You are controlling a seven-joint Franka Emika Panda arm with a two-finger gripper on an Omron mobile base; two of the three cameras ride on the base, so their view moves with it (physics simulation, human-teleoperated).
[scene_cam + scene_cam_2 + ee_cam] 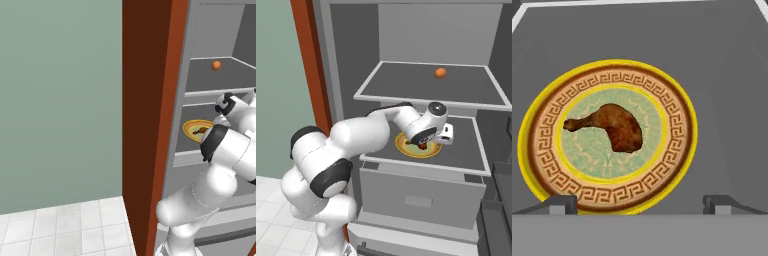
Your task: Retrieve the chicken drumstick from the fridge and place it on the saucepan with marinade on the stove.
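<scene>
Gripper (pixel 640 204) wide open above yellow plate (pixel 532 125); chicken drumstick (pixel 609 127) lies straight ahead at plate centre, long axis running parallel to fingers' closing direction.

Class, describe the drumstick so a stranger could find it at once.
In the open fridge, look at the middle shelf, below the one with the orange ball. A yellow plate sits there; the drumstick is the brown meat on it.

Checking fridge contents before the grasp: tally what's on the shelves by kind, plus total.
Chicken drumstick: 1
Yellow-rimmed patterned plate: 1, under the drumstick
Small orange ball: 1, on the shelf above
Total: 3
</scene>
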